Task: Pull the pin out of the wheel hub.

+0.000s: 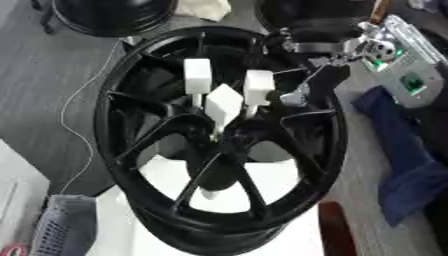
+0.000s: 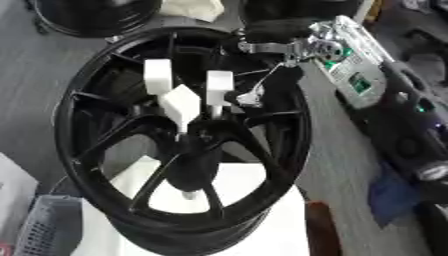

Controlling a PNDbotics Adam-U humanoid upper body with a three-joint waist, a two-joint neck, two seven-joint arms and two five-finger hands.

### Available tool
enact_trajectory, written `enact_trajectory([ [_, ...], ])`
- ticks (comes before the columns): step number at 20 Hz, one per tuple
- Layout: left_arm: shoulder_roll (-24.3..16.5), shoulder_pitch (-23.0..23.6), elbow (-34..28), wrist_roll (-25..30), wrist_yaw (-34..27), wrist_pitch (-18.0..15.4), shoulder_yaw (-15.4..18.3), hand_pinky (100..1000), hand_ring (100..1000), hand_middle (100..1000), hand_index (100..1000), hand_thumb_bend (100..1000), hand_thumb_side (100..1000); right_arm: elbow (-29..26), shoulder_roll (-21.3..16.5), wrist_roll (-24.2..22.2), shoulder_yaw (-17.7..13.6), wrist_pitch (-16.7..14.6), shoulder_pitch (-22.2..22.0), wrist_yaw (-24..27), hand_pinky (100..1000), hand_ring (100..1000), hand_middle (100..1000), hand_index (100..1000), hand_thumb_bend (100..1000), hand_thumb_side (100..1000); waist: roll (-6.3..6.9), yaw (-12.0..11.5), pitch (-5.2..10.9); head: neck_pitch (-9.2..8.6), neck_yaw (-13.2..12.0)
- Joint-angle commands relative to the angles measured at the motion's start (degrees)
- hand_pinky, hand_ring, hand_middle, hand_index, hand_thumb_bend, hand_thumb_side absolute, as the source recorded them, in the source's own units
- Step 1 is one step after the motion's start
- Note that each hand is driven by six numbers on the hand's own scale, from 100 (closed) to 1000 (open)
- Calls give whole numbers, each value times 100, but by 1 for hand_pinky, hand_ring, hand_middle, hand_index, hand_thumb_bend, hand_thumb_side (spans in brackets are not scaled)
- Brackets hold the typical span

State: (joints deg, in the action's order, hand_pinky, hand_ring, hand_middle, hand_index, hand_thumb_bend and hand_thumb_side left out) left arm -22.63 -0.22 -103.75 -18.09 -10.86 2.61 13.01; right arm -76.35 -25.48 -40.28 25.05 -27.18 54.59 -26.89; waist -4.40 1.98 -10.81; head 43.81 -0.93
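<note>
A black wheel rim (image 1: pixel 131 165) lies face up on a white stand (image 1: pixel 271 182). Three white block-headed pins stand close together in its hub (image 1: pixel 226 142): a left pin (image 1: pixel 198 75), a right pin (image 1: pixel 259 85) and a middle pin (image 1: pixel 223 104) in front of them. My right hand (image 1: pixel 322 77) reaches in from the upper right over the rim. One silver-tipped finger (image 1: pixel 295 98) hangs just right of the right pin, with nothing held. The left hand shows in neither view.
A second black wheel (image 1: pixel 109 17) and a white cloth (image 1: pixel 207 7) lie at the back. A blue cloth (image 1: pixel 402 165) is on the right, a grey basket (image 1: pixel 61 225) at the lower left, and a thin white cable (image 1: pixel 74 115) runs along the floor on the left.
</note>
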Motion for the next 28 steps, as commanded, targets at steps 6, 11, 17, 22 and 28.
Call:
enact_trajectory([
  [6,-96,-4,-79,27,6,-28,63,628,654,569,728,100,845,-26,-78,-872,-33,-898,82,62,949,886,692,877,214,593,8,0,73,31,25],
  [11,-96,2,-86,20,1,-47,64,629,654,568,727,100,845,-2,-75,-856,-38,-880,60,4,945,881,613,857,197,624,4,-9,54,31,49],
  [17,-95,-5,-91,29,-2,-51,57,630,654,569,726,100,841,25,-57,-843,-16,-928,34,-76,947,883,603,855,191,655,0,-38,27,31,70],
  [22,-90,-1,-96,35,-2,-54,58,631,654,569,723,100,840,48,-53,-835,-12,-974,13,-138,946,884,596,850,206,670,-12,-78,22,31,93],
  [28,-90,-4,-108,28,0,-50,60,632,654,569,722,100,840,53,-42,-782,1,-1038,-19,-225,942,881,584,836,217,649,-24,-94,13,31,120],
])
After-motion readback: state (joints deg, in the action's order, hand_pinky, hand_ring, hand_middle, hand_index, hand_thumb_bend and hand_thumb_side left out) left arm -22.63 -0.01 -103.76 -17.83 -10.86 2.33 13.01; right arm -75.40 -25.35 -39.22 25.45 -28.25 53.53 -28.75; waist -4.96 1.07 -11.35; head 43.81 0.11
